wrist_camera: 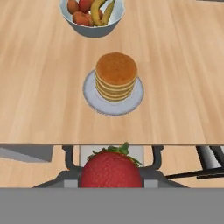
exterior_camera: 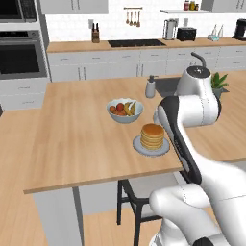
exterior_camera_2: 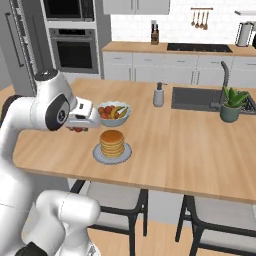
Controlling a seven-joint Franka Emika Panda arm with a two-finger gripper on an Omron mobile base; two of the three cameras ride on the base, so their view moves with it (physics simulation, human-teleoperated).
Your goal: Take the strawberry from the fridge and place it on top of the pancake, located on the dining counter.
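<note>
The end effector [exterior_camera_2: 78, 128] is closed partway on the small red strawberry with green leaves [wrist_camera: 111, 169], holding it above the near edge of the light wood counter [wrist_camera: 43, 87], short of the golden-tan pancake stack [wrist_camera: 116, 76] on its round grey plate [wrist_camera: 92, 98]; a pale fruit bowl [wrist_camera: 92, 26] sits beyond.

The dining counter [exterior_camera: 72, 144] had a light wood top on a pale grey base, with a sink [exterior_camera_2: 197, 98] built into it. Directly on it sat a grey plate [wrist_camera: 92, 97] under the pancake [wrist_camera: 116, 75] stack, a pale fruit bowl [exterior_camera: 125, 111] just behind, a soap dispenser [exterior_camera_2: 159, 94] beside the sink, and a potted plant [exterior_camera_2: 231, 106] near the faucet [exterior_camera_2: 224, 80].
</note>
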